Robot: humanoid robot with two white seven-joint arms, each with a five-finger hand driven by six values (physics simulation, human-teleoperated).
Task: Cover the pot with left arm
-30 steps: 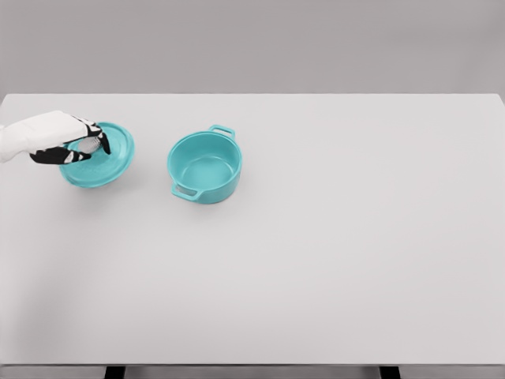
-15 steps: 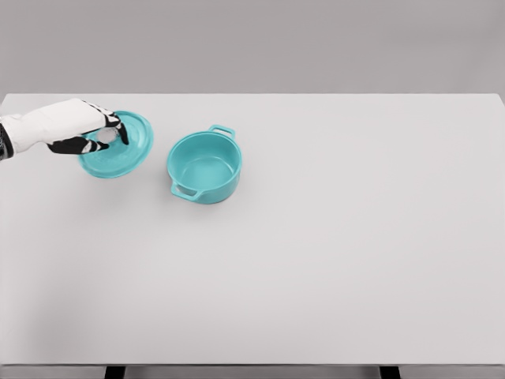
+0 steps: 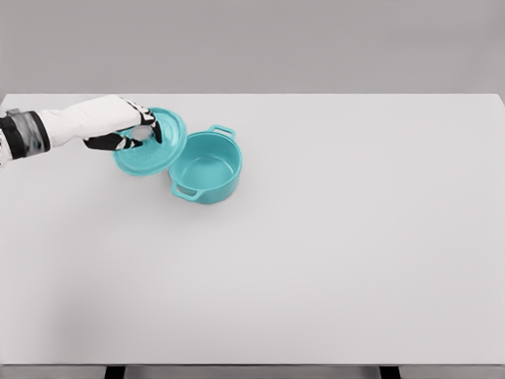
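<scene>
Left hand is seen reaching in from the picture's left edge, its white forearm ending in a grey and black cuff near that edge. Its black-and-white fingers are curled and clamped on the pale knob at the middle of the lid. The lid is a round teal disc, held tilted, with its far rim raised and its near rim lower. It is carried above the surface, and a faint shadow is cast below it. The lid's right edge is seen overlapping the left rim of the pot; whether the two are touching cannot be told from this view.

The pot is a teal round vessel with two loop handles, one at the far right of its rim and one at the near left. It is standing upright on the surface, left of the middle and toward the far side. Its mouth is uncovered, and its inner floor is seen plainly. The lid is placed to the left of the pot's centre, so the opening is left mostly exposed.

The surface is a plain pale grey-white slab, backed by a grey wall. No brand, label or writing is seen on the lid, the pot, the hand or the surface.
</scene>
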